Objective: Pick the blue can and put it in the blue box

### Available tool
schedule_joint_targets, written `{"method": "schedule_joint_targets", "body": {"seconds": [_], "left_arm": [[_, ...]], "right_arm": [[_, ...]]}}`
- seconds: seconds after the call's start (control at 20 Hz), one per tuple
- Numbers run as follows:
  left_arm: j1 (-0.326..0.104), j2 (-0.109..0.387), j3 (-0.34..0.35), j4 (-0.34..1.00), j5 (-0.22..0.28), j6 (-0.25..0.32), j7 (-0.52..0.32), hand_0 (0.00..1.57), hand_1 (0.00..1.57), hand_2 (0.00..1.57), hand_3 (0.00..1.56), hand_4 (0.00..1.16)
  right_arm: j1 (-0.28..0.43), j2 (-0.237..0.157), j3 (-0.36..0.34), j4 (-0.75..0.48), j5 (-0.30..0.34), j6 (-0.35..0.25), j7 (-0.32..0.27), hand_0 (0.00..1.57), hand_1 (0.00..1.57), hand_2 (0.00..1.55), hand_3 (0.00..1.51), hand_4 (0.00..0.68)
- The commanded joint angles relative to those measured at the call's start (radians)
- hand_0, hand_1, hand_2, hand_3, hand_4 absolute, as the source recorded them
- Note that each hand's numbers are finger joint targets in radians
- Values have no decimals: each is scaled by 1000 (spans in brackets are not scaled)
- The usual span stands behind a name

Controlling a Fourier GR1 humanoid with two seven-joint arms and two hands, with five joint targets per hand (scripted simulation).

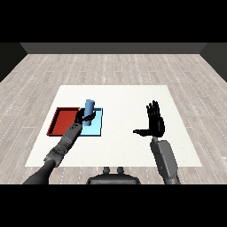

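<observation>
My left hand (pixel 81 117) is curled round the blue can (pixel 90 109), held upright over the light blue tray (pixel 95 126), beside the red tray (pixel 62 120) near the white table's (pixel 128 97) left edge; my right hand (pixel 155 122), fingers straight and spread, is raised toward the right edge, holding nothing.

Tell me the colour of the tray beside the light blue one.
Red tray, shown best in the head view.
</observation>
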Motion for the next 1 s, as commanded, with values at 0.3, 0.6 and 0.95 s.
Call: {"method": "schedule_joint_targets", "body": {"seconds": [0.3, 0.6, 0.95], "left_arm": [[-15, -35, 115, 212, 58, -16, 15, 865, 865, 943, 980, 808], [-61, -44, 63, 290, -11, 15, 103, 0, 0, 0, 0, 0], [-64, -25, 111, 228, 18, 148, 48, 0, 0, 0, 0, 0]], "right_arm": [[-66, -22, -77, 80, -37, 24, 12, 0, 0, 0, 0, 0], [7, -25, -74, 25, -52, 66, -11, 0, 0, 0, 0, 0], [-28, -16, -62, -4, -20, 35, 24, 0, 0, 0, 0, 0]]}}
